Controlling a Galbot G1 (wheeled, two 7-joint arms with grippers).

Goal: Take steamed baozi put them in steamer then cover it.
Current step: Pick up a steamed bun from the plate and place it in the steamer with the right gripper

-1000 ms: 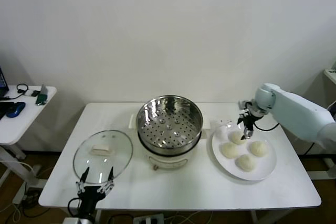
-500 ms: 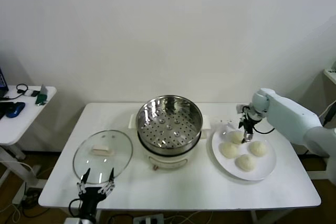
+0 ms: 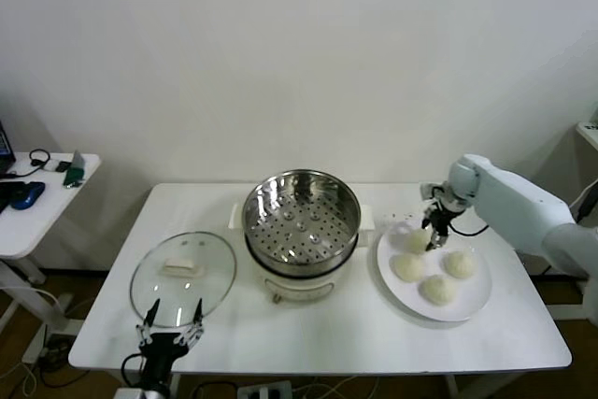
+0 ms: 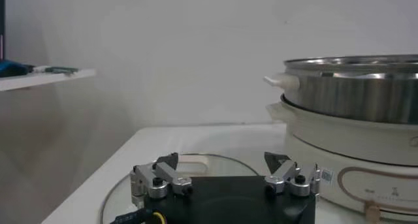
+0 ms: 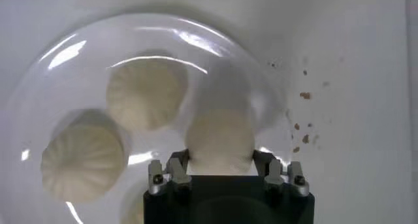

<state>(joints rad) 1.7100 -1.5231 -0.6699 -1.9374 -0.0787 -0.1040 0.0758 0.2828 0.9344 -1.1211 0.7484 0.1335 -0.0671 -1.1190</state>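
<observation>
The steamer (image 3: 301, 217), a shiny perforated basket on a cream pot base, stands mid-table, with nothing in it. Right of it, a white plate (image 3: 475, 298) holds three steamed baozi (image 3: 437, 289). My right gripper (image 3: 432, 233) is shut on another baozi (image 5: 220, 142) at the plate's far left side; its fingers press both flanks. Three more buns (image 5: 145, 93) lie left of it in the right wrist view, one only partly in sight. The cover (image 3: 182, 275), a glass lid with a cream handle, lies flat left of the steamer. My left gripper (image 3: 171, 320) hangs open at the table's front edge, just before the lid (image 4: 116, 194).
The steamer wall (image 4: 356, 88) rises close beside the left gripper (image 4: 222, 165) in its wrist view. A small side table (image 3: 37, 203) with dark items stands off to the left. Brown crumbs (image 5: 304, 96) dot the tabletop beside the plate.
My right gripper closed on the far-left bun. The bun now sits slightly nearer the steamer. The left arm has not moved.
</observation>
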